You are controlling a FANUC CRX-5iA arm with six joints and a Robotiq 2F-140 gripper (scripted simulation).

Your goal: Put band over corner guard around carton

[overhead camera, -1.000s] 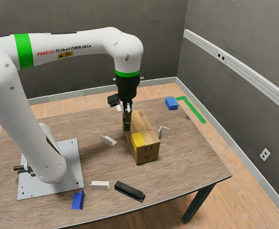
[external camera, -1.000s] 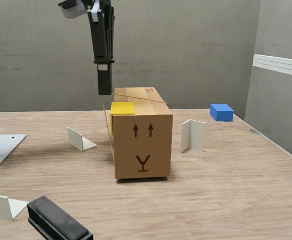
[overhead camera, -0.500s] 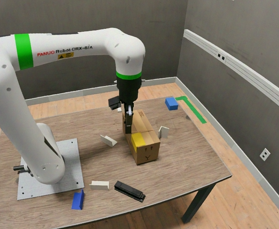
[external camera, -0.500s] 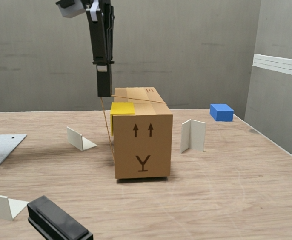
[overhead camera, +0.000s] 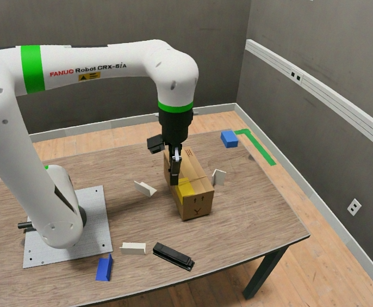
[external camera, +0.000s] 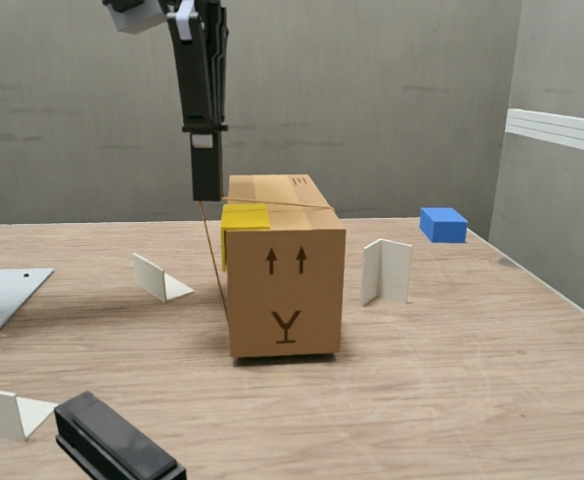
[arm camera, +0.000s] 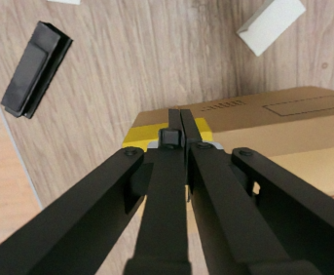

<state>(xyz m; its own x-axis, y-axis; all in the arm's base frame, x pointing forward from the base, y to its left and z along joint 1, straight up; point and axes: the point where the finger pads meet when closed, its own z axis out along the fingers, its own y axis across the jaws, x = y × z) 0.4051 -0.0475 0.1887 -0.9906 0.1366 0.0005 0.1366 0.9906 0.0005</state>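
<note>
The brown carton [overhead camera: 194,198] [external camera: 284,288] [arm camera: 276,117] stands level in the middle of the table. A yellow corner guard [overhead camera: 185,190] [external camera: 244,215] [arm camera: 144,134] sits on its upper left edge near the front end. The thin tan band [external camera: 212,253] [overhead camera: 193,179] runs across the carton's top behind the guard and is pulled out and up at the left side. My gripper [overhead camera: 173,181] [external camera: 207,196] [arm camera: 178,125] is shut on the band, just left of and slightly above the carton's top edge, close behind the guard.
White corner guards [overhead camera: 145,189] [overhead camera: 218,176] [overhead camera: 132,248] lie around the carton. A blue guard [overhead camera: 104,268] and a black tool [overhead camera: 173,256] [arm camera: 34,68] lie near the front edge. A blue block [overhead camera: 229,138] [external camera: 442,225] and green tape [overhead camera: 256,145] are at the far right.
</note>
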